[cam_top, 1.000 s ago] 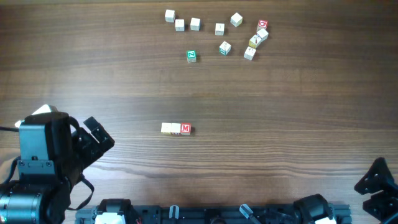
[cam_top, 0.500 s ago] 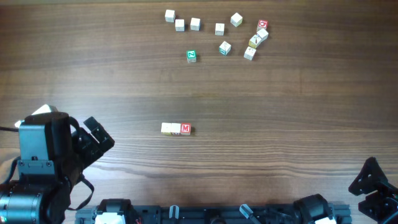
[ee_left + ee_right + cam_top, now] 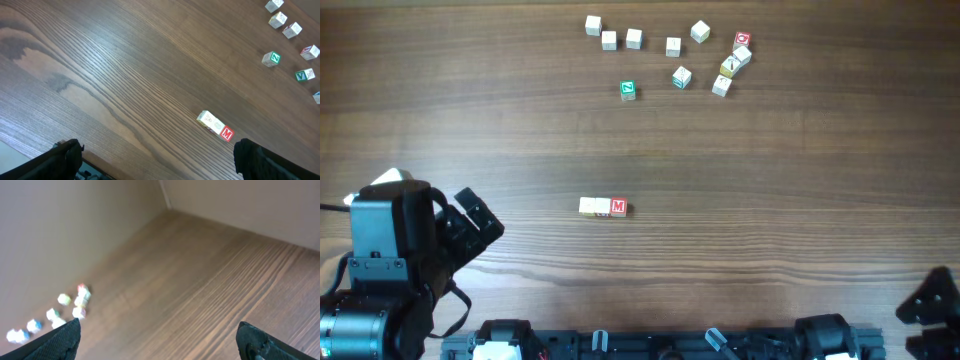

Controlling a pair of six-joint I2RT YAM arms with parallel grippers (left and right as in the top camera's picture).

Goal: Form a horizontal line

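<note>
Three tiny pale wooden cubes lie touching in a horizontal line [image 3: 603, 207] at the table's middle, the red M cube [image 3: 618, 207] at its right end. The line also shows in the left wrist view [image 3: 215, 125], with the M cube [image 3: 227, 134] nearest my right fingertip. My left gripper [image 3: 480, 225] rests open and empty at the left front, well left of the line. My right gripper [image 3: 930, 300] sits open and empty at the front right corner, far from the line.
A green-faced cube [image 3: 628, 90] lies alone behind the line. Several loose white cubes [image 3: 672, 46] and a red-faced one [image 3: 742, 40] are scattered at the back. They show blurred in the right wrist view [image 3: 75, 302]. A wall edge stands behind the table there.
My right gripper has drawn back toward the front right corner, lower in the overhead view. The left arm and the cubes have not moved.
</note>
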